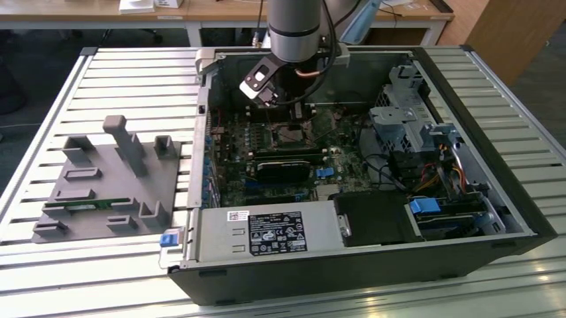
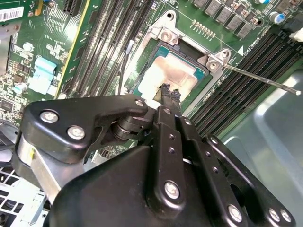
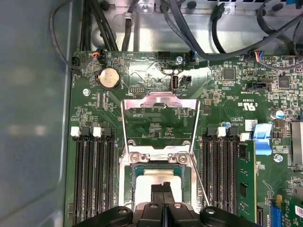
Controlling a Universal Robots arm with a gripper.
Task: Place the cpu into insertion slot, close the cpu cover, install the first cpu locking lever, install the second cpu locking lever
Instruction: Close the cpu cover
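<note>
The cpu (image 2: 176,71), a small square chip with a dull silver top, lies in the insertion slot (image 3: 128,177) on the green motherboard. It also shows in the first wrist view as the cpu (image 3: 147,176). My gripper (image 2: 165,90) is shut, its thin black tips together right over the chip's edge, with nothing between them. In the first wrist view the gripper (image 3: 165,187) sits at the chip's near side. The cpu cover (image 3: 158,100) stands swung open behind the slot, hinged at the screws. One locking lever (image 2: 265,80) sticks out free as a thin rod. In the exterior view the gripper (image 1: 287,118) hangs over the socket.
Memory slots (image 3: 92,175) flank the socket on both sides. A black card (image 1: 285,167) lies in front of it. A drive cage (image 1: 407,116) and cables fill the case towards the exterior view's right, with a power supply (image 1: 265,233) at the front. A grey fixture block (image 1: 115,179) stands outside the case.
</note>
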